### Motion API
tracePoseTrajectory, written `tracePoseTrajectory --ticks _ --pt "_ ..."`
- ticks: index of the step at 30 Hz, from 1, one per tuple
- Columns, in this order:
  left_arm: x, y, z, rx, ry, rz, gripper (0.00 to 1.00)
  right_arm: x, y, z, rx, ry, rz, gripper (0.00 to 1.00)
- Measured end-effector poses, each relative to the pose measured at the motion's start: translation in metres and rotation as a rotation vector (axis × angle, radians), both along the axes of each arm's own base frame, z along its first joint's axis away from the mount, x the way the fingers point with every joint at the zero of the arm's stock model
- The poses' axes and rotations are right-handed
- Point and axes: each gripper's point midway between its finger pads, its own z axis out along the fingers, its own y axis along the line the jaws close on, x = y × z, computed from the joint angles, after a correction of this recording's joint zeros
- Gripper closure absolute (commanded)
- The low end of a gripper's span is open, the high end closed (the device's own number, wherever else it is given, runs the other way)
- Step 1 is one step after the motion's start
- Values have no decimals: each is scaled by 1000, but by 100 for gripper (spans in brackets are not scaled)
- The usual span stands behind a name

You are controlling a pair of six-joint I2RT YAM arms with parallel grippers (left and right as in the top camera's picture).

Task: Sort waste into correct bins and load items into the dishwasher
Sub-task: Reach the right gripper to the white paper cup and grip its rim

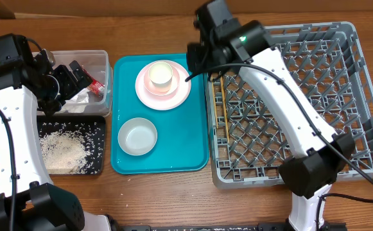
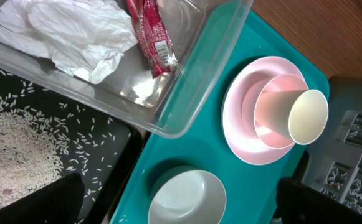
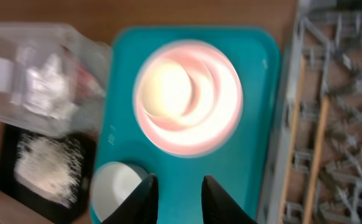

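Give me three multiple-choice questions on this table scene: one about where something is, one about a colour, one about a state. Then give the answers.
1. Where do the chopsticks lie?
A. in the grey rack
B. on the bare table top
C. in the clear tub

2. The rice lies on a tray of what colour?
A. teal
B. black
C. grey

3. How does the lone pale bowl on the teal tray sit?
A. upside down
B. full of rice
C. upright and empty

Answers:
1 A: the chopsticks lie along the left side of the grey rack.
2 B: the rice is spread over the black tray.
3 C: the pale bowl shows a bare inside, mouth up.
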Motion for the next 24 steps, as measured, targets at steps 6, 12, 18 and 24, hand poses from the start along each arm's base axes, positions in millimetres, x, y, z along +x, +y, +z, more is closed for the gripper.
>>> tracePoseTrajectory --ticks 6,12,18,24 --pt "0 0 0 -1 0 0 0 31 23 82 150 -285 53 68" --pt "0 0 0 0 0 0 0 42 35 113 202 -421 79 68" --pt "0 0 0 0 0 0 0 49 38 105 154 -449 92 67" --pt "0 0 0 0 0 0 0 59 48 52 49 -393 158 64"
